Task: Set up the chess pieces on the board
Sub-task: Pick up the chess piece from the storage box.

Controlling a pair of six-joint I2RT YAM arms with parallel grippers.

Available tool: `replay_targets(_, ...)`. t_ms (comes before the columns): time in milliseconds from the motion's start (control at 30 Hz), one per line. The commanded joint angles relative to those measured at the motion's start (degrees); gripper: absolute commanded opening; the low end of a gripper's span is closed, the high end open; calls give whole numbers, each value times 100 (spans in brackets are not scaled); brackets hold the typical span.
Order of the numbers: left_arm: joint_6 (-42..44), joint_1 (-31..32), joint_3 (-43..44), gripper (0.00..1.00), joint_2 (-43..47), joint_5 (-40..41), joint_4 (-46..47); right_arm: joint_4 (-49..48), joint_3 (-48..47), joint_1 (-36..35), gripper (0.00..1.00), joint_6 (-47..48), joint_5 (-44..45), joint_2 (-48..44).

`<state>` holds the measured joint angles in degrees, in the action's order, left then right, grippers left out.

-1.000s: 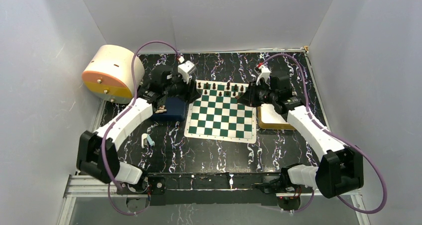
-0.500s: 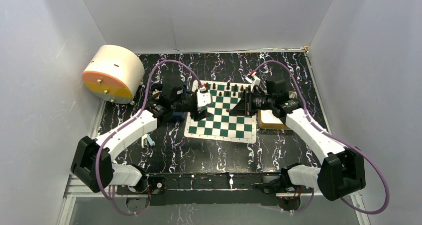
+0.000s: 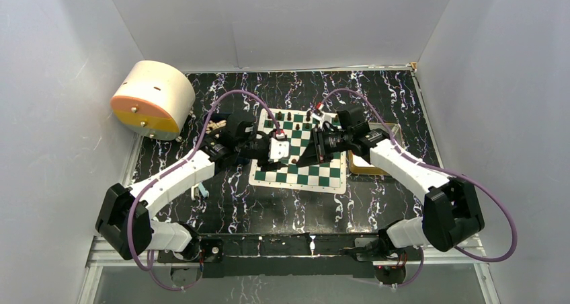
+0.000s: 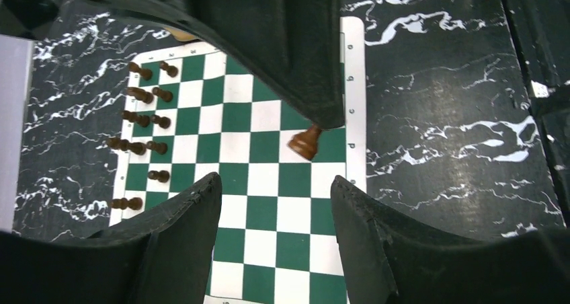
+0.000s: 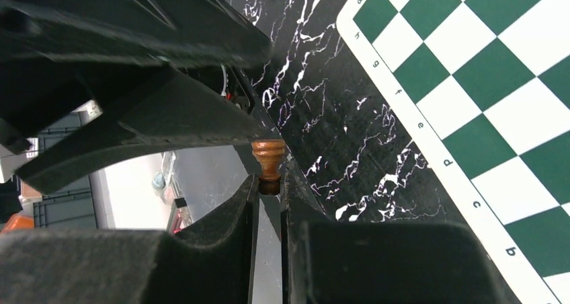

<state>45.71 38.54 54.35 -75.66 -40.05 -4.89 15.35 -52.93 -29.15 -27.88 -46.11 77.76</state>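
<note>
Right now I am passing a piece from my right hand to my left. My right hand (image 5: pixel 269 183) is clamped on one brown pawn (image 5: pixel 268 157), pinched by its head at the very fingertips with the base sticking out. In the left wrist view the pawn hangs tilted high above the board (image 4: pixel 265 116), seen against a white square one row in from the lettered border. Its base is well clear of the mat.

My left hand (image 4: pixel 275 190) hovers over the same end of the board, just beside the right one. Its fingers are apart with nothing between them.

Next, I judge, the left fingers must come around the pawn's free end and close on it. Then the right fingers open and draw back, once the left hand grips the pawn. The left hand is close because it is coming to take the pawn.

By my count there is one board and one pawn held. About ten chess pieces (image 4: pixel 160 121) stand in two rows along the opposite edge, though they are small and I may be off by one. On the bench (image 4: pixel 443 82) there is also one gold tray (image 3: pixel 368 166), and one round drum (image 3: pixel 151 95) stands at the far left.
</note>
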Motion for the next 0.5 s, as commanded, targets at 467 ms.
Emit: replay_targets(467,662,179,109,55,177,-229,-765,-152,-787,-508,17,-233,63,575)
